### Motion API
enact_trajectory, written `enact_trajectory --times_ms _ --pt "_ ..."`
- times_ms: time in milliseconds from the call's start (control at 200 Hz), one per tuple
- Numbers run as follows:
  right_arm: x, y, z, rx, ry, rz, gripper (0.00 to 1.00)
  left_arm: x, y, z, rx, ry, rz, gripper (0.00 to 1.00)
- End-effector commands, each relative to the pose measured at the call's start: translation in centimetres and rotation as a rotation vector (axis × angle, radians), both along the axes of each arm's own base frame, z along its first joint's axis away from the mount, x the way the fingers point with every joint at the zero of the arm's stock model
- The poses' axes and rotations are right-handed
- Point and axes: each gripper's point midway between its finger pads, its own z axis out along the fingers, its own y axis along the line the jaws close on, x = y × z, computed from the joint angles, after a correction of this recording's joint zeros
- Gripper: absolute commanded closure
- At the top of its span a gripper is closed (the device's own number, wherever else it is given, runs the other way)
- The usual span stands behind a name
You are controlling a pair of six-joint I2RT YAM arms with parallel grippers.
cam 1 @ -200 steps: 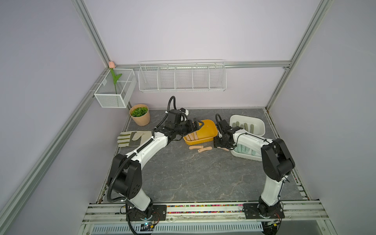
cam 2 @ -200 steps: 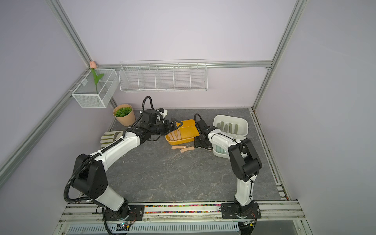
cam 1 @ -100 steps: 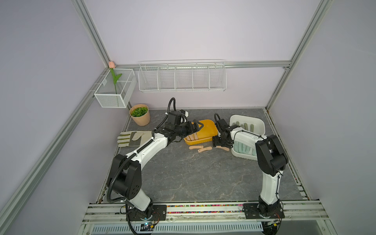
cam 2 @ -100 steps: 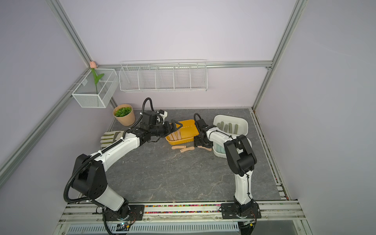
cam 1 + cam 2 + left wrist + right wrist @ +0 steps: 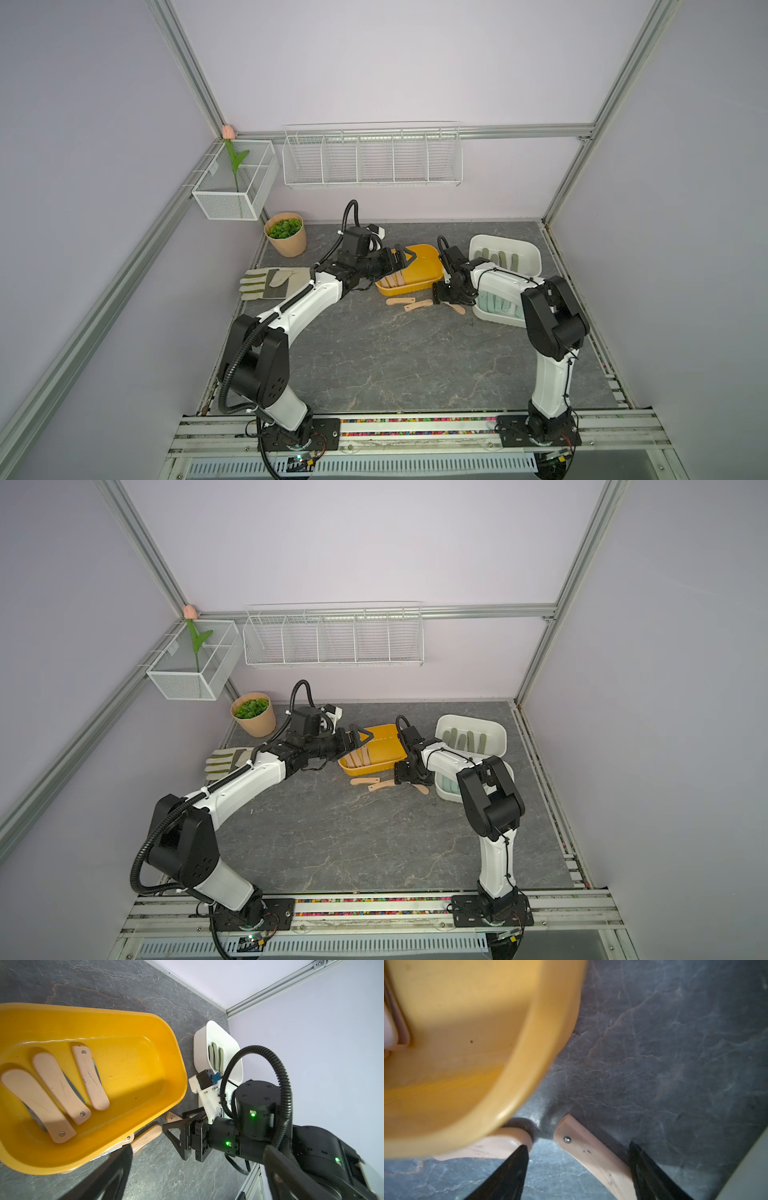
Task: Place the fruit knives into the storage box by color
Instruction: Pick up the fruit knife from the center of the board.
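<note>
The sorting looks close to finished. Olive knives (image 5: pixel 500 259) lie in the white box (image 5: pixel 528 254) at the far right corner of the worktop (image 5: pixel 395 365). Mint knives (image 5: pixel 496 306) lie in a second white box (image 5: pixel 494 322) against the right edge, partly hidden by the right arm. Three peach-pink knives (image 5: pixel 60 1088) sit side by side in the yellow box (image 5: pixel 422 266) near the middle of the far edge. As far as the views show, what is left is three loose pink knives (image 5: pixel 401 301). They lie on the bare worktop just in front of the yellow box, reaching toward the mint box.

The right pincer (image 5: pixel 577 1147) is low over these with its jaws apart. One loose knife (image 5: pixel 591 1159) lies between the jaws, close to one of them, and does not look clamped. The end of a neighbouring knife (image 5: pixel 488 1147) is tucked partly under the yellow box's rim. The left pincer (image 5: pixel 409 258) hangs above the yellow box, spread wide and holding nothing. The step in hand appears to be picking up one of the last pink knives for the yellow box.
</note>
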Motion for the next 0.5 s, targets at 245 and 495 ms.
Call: enact_trajectory --times_ms 245,495 --pt "-5.1 0.0 -1.3 -0.074 0.066 0.027 0.26 -0.2 0.1 0.2 -0.013 -0.012 -0.003 0.01" --pt "-6.6 -2.5 -2.7 -0.235 0.066 0.033 0.32 -0.4 0.3 0.1 -0.011 -0.011 -0.001 0.01"
